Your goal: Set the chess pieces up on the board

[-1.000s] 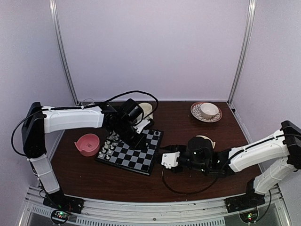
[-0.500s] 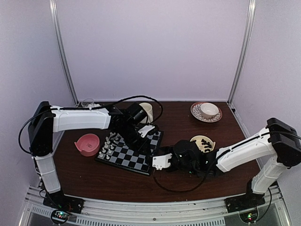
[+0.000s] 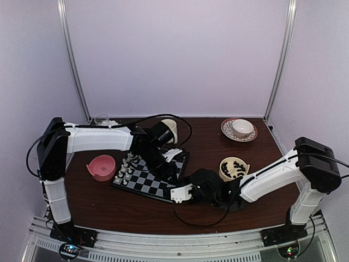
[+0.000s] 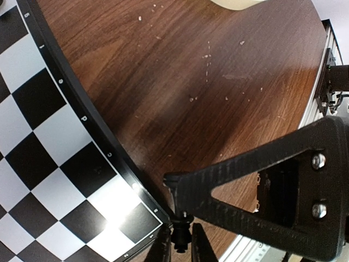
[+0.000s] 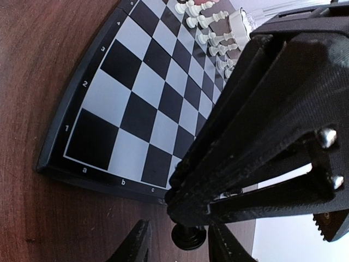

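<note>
Overhead: the board (image 3: pixel 143 181) lies skewed at mid-table. The white pieces (image 3: pixel 126 166) are ranked along its left side, so the bare squares on the right are presumably meant for black. A bowl (image 3: pixel 223 173) to the right holds the loose black pieces (image 3: pixel 234 166) as stock, in easy reach of the right arm. The left gripper (image 3: pixel 173 173) and right gripper (image 3: pixel 179 188) are close together at the board's near-right corner. Left wrist: the fingertips (image 4: pixel 163 246) pinch a black piece (image 4: pixel 181 236) from both sides, upright. It sits just off the board's corner over the bare table (image 4: pixel 191 82), probably gripped by the body so that it can go down standing. A black trussed part (image 4: pixel 283 180) crosses from the right with its tip right over the piece; whose it is I cannot tell. Right wrist: the fingers (image 5: pixel 137 244) stand on either side of a black piece, off the lettered edge of the board. A gap shows on one side, so I cannot tell whether they bear on it, or whether it is the same piece. The white ranks show at the far side.
</note>
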